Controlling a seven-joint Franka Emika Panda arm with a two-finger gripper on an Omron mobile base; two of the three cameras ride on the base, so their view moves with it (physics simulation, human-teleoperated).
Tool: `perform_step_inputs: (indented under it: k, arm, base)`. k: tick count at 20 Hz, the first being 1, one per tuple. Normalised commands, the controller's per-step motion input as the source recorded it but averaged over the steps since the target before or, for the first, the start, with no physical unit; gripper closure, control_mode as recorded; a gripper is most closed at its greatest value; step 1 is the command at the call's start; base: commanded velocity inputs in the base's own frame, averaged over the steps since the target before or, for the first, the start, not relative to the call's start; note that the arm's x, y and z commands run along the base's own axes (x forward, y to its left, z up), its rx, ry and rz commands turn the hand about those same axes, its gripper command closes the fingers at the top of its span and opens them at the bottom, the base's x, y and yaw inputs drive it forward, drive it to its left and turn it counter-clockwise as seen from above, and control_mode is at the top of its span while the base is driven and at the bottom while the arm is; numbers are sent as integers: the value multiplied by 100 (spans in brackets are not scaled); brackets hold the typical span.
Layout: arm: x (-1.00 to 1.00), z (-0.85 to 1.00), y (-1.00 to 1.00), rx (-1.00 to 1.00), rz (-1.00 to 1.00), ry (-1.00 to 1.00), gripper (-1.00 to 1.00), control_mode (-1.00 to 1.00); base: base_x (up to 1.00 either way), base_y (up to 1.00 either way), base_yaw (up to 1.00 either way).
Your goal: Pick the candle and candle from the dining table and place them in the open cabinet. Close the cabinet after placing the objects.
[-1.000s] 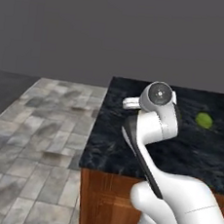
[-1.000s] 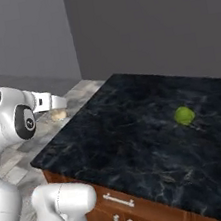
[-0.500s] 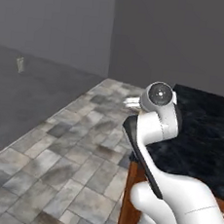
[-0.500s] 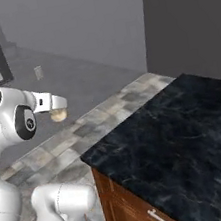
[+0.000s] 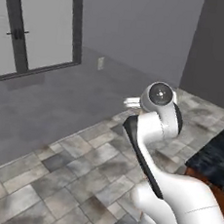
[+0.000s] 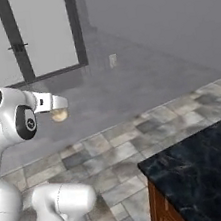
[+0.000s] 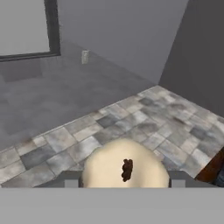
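A squat cream-white candle (image 7: 114, 162) with a dark wick sits between my gripper's (image 7: 124, 181) two fingertips, which are shut on its sides. From the right base view the candle (image 6: 59, 115) hangs under the gripper (image 6: 57, 110), held out at shoulder height over the tiled floor, well left of the dining table (image 6: 202, 164). In the left base view the arm hides most of the hand, and one corner of the black marble dining table (image 5: 218, 153) shows at the right edge. The cabinet is out of view.
A tall glass door with a dark frame (image 5: 25, 26) (image 6: 20, 40) stands ahead on the left. A wall outlet (image 5: 100, 63) (image 6: 112, 60) sits low on the grey wall. Grey stone tiles (image 5: 78, 169) cover the open floor below the arm.
Both base views have swung left with the base: the table has slid off to the right, and the glass door has come into view. The candle stays in my grip.
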Motion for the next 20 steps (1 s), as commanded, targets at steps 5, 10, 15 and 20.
perform_step_inputs:
  k: [5, 10, 15, 20]
  arm:
    - [0, 0, 0, 0, 0, 0, 100, 100]
    - [0, 0, 0, 0, 0, 0, 100, 100]
    - [0, 0, 0, 0, 0, 0, 100, 100]
    - [0, 0, 0, 0, 0, 0, 100, 100]
  base:
    - [0, 59, 59]
    - [0, 55, 61]
    - [0, 47, 62]
    - [0, 44, 62]
